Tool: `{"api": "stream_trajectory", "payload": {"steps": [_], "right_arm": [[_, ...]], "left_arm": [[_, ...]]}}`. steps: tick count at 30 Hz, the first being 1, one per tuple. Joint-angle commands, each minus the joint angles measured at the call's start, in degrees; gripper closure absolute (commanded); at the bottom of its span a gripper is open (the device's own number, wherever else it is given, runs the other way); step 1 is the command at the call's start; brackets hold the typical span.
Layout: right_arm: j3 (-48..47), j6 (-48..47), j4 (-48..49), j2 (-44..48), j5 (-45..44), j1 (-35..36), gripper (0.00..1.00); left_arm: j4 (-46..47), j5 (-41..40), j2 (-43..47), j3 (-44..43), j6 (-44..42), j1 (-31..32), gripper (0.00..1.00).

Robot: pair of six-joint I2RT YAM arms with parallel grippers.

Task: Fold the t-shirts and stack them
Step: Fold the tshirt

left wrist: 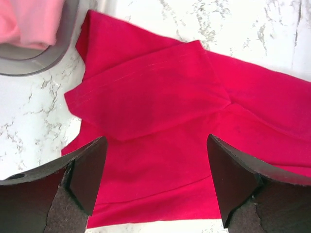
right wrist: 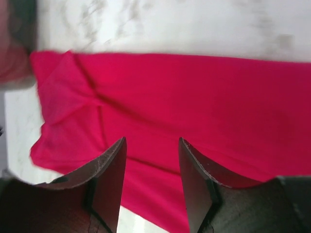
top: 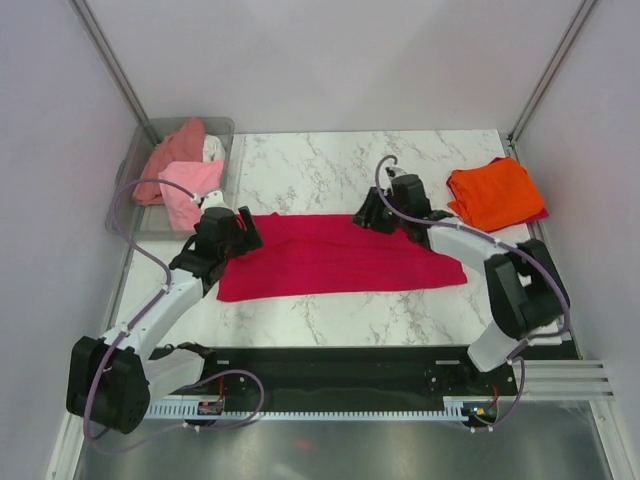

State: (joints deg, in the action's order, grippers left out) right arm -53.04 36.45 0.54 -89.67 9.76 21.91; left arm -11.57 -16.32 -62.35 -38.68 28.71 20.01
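A crimson t-shirt (top: 340, 257) lies flat in a long folded strip across the middle of the table. My left gripper (top: 240, 226) hovers over its left end, open and empty. In the left wrist view (left wrist: 155, 138) the jaws stand wide apart above the shirt (left wrist: 155, 97), whose sleeve is folded in. My right gripper (top: 370, 215) is at the shirt's far edge, right of centre, open and empty. In the right wrist view (right wrist: 152, 140) the jaws stand apart above the cloth (right wrist: 194, 97). A folded orange t-shirt (top: 495, 193) lies at the back right.
A clear grey plastic bin (top: 128, 185) stands at the back left, holding a salmon shirt (top: 172, 152), a light pink shirt (top: 190, 185) and a white one (top: 213, 148). Its corner shows in the left wrist view (left wrist: 48, 53). White walls enclose the marble table (top: 310, 165).
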Motion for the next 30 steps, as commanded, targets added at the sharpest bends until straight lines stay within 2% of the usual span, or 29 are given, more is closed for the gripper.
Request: {"api": "stream_trajectory", "payload": {"steps": [1, 5, 13, 16, 21, 25, 30], "right_arm": [[-8.6, 0.2, 6.4, -7.2, 11.2, 4.3, 0.46], [-19.3, 0.9, 6.4, -18.6, 14.4, 6.6, 0.47], [-36.4, 2.2, 4.9, -36.3, 19.7, 10.4, 0.47], [-40.2, 2.8, 4.4, -40.6, 20.7, 11.4, 0.47], [-42.9, 4.0, 4.6, -44.4, 22.8, 12.6, 0.47], [-41.3, 4.6, 5.8, -44.5, 23.7, 13.2, 0.48], [-35.6, 6.1, 10.9, -41.6, 25.8, 13.3, 0.56]], "left_arm": [[0.3, 7.9, -0.3, -1.1, 4.4, -4.4, 0.10], [5.2, 11.2, 0.0, 2.5, 7.0, -6.8, 0.10], [5.3, 12.7, 1.3, 3.6, 8.5, -8.9, 0.11], [5.4, 13.0, 2.6, 4.1, 8.9, -9.1, 0.11], [5.7, 11.1, 3.7, 4.8, 8.8, -9.2, 0.10], [6.8, 10.3, 3.0, 5.3, 8.9, -9.2, 0.11], [6.8, 8.6, 1.4, 4.5, 8.2, -9.3, 0.10]]}}
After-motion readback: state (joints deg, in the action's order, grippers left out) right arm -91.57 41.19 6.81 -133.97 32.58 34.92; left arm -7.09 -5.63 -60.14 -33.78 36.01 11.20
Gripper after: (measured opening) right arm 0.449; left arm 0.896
